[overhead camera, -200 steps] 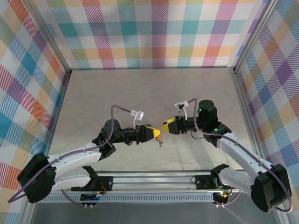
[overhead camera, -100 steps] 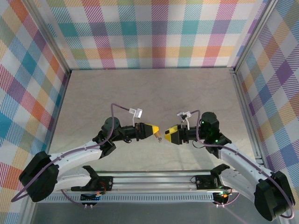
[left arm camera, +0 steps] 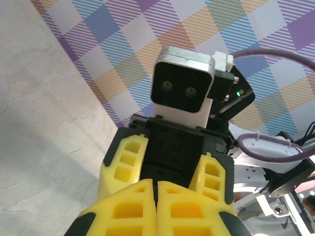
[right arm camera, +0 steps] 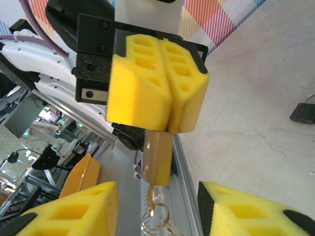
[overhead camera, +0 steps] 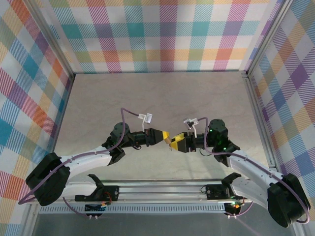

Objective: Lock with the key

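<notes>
At the near edge, the rail [overhead camera: 157, 189] carried both arm bases, and the two arms reached inward to meet high over the middle of the table [overhead camera: 147, 93]. The left gripper [overhead camera: 164, 135] had its yellow fingers pressed together on the key [right arm camera: 157, 158]. It pinched one end, so the tan body stuck out past the pads, with a ring [right arm camera: 155, 217] at the free end. The right gripper [overhead camera: 176, 142] faced it tip to tip, just beside it. Its fingers [right arm camera: 74, 211] were spread, one on each side of the key and ring, and in the right wrist view they stood clear of both. From the left wrist, the right gripper's fingers flanked the left's closed tips. Farther off in the right wrist view, the lock [right arm camera: 304, 111] lay on the table, well apart from the key and touched by neither gripper. Behind everything stood the plaid walls [overhead camera: 162, 34].
</notes>
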Action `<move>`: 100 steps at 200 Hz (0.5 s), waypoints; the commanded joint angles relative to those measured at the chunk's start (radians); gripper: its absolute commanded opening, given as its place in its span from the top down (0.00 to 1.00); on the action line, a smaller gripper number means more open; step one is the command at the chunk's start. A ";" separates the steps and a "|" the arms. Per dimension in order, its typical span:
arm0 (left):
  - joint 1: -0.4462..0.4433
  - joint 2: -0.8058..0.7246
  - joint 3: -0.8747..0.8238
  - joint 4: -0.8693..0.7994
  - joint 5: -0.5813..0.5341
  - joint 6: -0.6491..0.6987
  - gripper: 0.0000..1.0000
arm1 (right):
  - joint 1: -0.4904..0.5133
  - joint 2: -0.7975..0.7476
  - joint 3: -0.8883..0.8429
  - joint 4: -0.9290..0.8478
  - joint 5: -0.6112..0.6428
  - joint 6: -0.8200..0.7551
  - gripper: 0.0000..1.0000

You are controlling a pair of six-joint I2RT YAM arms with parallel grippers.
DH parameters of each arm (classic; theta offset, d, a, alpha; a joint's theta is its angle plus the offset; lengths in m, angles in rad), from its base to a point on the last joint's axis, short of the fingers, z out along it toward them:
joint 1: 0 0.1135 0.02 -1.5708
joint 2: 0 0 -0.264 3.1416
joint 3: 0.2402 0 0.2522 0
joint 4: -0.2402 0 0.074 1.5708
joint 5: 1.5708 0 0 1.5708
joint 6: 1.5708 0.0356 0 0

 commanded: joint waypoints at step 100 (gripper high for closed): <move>0.010 0.008 0.032 0.080 -0.015 -0.010 1.00 | 0.036 0.015 0.004 0.040 0.012 -0.011 1.00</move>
